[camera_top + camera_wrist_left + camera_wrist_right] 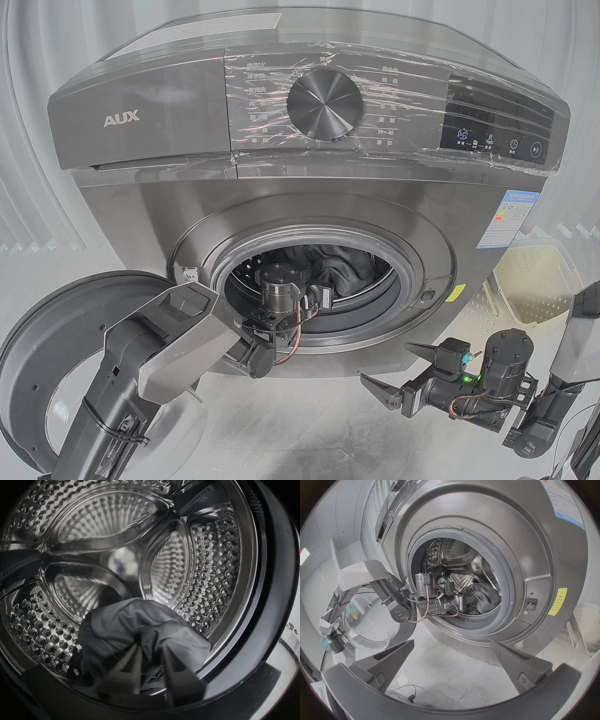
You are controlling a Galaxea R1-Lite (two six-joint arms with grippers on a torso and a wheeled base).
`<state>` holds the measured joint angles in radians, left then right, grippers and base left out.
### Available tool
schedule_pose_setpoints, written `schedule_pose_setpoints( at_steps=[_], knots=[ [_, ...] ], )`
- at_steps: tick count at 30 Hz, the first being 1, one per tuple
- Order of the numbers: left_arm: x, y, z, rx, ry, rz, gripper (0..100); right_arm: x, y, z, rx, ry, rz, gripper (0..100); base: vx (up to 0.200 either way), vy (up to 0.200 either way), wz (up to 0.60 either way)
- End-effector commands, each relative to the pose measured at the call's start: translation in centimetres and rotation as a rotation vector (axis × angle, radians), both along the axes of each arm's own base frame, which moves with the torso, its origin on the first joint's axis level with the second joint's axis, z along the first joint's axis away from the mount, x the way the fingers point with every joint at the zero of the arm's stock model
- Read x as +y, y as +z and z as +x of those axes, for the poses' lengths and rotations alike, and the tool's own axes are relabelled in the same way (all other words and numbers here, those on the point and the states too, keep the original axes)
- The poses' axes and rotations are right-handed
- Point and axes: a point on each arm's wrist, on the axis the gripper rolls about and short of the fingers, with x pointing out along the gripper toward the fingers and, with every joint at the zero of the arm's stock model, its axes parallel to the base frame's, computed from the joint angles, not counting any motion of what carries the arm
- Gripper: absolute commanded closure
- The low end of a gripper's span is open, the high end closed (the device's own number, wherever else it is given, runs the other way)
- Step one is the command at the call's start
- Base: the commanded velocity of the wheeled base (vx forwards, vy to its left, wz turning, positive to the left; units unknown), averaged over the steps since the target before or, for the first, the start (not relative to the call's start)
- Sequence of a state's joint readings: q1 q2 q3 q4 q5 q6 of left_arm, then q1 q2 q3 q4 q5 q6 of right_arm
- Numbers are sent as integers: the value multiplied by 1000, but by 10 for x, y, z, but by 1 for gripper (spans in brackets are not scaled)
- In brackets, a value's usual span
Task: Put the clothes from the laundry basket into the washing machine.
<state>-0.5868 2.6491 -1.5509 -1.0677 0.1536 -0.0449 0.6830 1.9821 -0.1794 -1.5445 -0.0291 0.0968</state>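
Left arm in the drum mouth with a dark garment; right arm idle in front.

Nearest, right gripper (387,365) hangs low before the washing machine (156,206), fingers spread, holding nothing. Door (50,350) is swung open at the robot's left. Left gripper (149,650) is just past the door seal, fingers pressed onto the dark garment (134,620), which bunches at the drum (103,517) front lip on the right side. To do the step well: push deeper before letting go, so the cloth drops clear of the seal and does not hang over the rim, then back straight out. Laundry basket (537,281) stands right of the machine; contents can't be seen. Writing: brand lettering (121,118) on the drawer front, program names round the dial (324,104) under film, blue energy label (507,219), yellow warning sticker (455,292). Not transcribed.
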Motion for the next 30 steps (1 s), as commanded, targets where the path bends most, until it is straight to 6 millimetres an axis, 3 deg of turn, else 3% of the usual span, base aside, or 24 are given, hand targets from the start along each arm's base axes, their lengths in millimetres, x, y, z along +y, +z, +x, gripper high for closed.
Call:
schedule_pose_setpoints(
  at_steps=[1,3,10,14,25,26,30],
  knots=[
    [0,-17,9,4,19,2,100,0,-1,0,2,1,-2,0,0,0,0],
    [2,-17,17,-14,36,-10,100,0,-1,0,2,1,-2,0,0,0,0],
    [8,14,54,-157,149,-114,100,1,-2,0,5,1,-5,0,0,0,0],
    [10,22,59,-177,156,-132,100,1,-2,0,5,1,-5,0,0,0,0],
    [11,14,61,-165,159,-122,100,0,-2,0,5,0,-5,0,0,0,0],
    [11,14,61,-166,159,-121,0,0,-2,0,7,-1,-4,0,0,0,0],
    [8,16,57,-160,151,-122,0,0,-2,1,6,-2,-3,0,0,0,0]
  ],
)
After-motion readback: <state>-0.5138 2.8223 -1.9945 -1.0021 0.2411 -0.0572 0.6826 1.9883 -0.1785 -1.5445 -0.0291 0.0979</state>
